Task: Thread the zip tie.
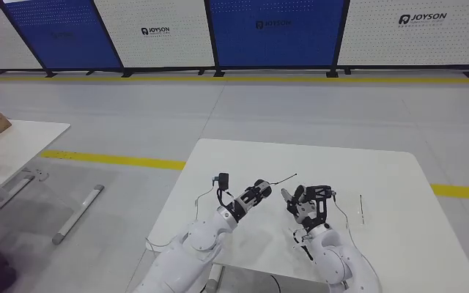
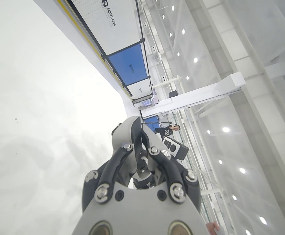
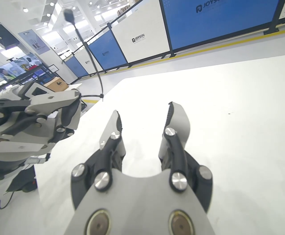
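Observation:
A black zip tie sticks out from my left gripper, which is shut on its tail end. The strap bends sharply just past the fingers and curves upward to its square head. From above, the tie points away from my left gripper over the white table. My left gripper's fingers are pressed together. My right gripper is open with nothing between its fingers, and sits close beside the left one, a short way from the tie.
A thin black zip tie lies on the table to the right of my right gripper. A second white table stands off to the left. Blue and white partition panels line the far floor.

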You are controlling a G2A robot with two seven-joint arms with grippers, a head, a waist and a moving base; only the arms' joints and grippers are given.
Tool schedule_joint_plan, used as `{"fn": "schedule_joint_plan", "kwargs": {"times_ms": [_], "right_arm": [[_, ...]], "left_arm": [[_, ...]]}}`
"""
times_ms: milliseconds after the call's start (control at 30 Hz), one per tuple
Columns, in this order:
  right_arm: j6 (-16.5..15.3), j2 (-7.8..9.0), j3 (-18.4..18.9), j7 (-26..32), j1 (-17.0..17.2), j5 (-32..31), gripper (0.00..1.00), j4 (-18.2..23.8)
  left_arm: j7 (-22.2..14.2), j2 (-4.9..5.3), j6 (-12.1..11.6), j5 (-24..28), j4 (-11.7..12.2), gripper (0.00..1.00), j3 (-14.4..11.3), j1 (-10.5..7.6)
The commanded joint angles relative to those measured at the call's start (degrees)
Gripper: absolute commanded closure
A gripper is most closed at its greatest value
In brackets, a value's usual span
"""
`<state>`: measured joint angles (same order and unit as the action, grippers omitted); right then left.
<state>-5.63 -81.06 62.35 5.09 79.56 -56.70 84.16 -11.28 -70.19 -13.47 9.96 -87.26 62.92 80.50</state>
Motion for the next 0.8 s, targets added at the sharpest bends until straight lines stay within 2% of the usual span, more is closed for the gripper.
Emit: {"fn": "schedule_joint_plan", "kwargs": {"times_ms": [0,333,767], "right_arm": [[0.1,-0.03,-0.2,0.1,-0.2,0.0,0.65,0.0],[0.1,-0.04,-0.8,0.8,-0.5,-0.3,0.55,0.2],[-0.2,0.00,-1.4,1.2,-0.6,-0.7,0.59,0.6]], "left_arm": [[-0.1,-0.02,0.1,-0.1,0.0,1.00,-0.2,-0.01],[-0.3,-0.10,0.3,-1.0,0.2,1.00,-0.8,-0.04],[0.3,-0.19,0.2,-2.2,0.0,1.00,-1.2,0.01]]}}
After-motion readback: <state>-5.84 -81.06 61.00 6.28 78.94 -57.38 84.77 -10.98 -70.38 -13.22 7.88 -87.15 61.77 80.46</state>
